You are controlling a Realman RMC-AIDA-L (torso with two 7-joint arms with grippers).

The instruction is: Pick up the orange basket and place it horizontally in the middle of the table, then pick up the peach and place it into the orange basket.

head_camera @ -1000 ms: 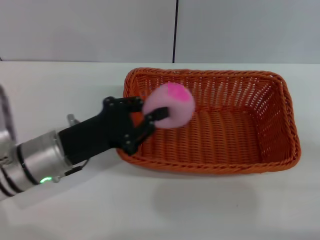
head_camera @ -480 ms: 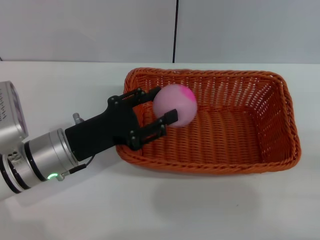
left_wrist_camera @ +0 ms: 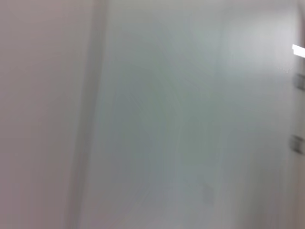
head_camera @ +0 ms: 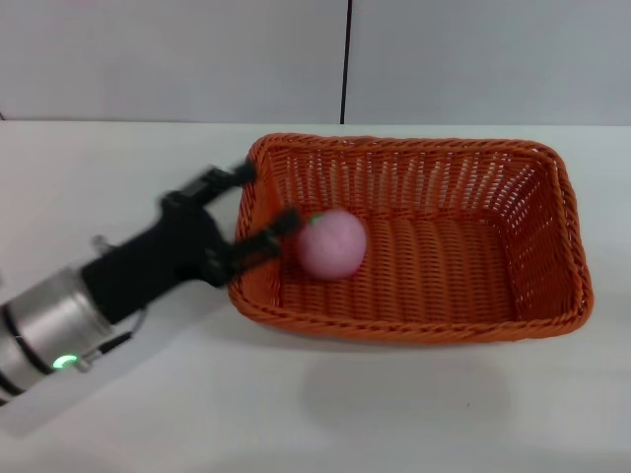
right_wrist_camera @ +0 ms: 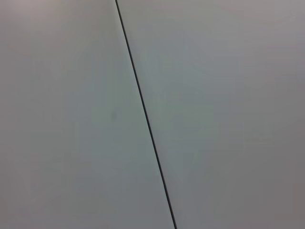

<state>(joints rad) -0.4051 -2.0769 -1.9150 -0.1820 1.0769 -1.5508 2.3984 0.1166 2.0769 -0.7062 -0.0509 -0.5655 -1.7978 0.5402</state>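
The orange basket (head_camera: 493, 246) lies lengthwise across the middle of the white table (head_camera: 118, 168) in the head view. The pale pink peach (head_camera: 331, 243) sits inside it, near its left end, free of any grip. My left gripper (head_camera: 258, 201) is open at the basket's left rim, one finger above the rim and one reaching inside just left of the peach. The right gripper is out of view. Both wrist views show only blank grey wall.
A grey wall with a dark vertical seam (head_camera: 346, 59) stands behind the table. White tabletop stretches in front of the basket and to its left.
My left gripper opened and let the peach go; the peach dropped onto the basket's floor. The arm has drawn back to the left and lower.
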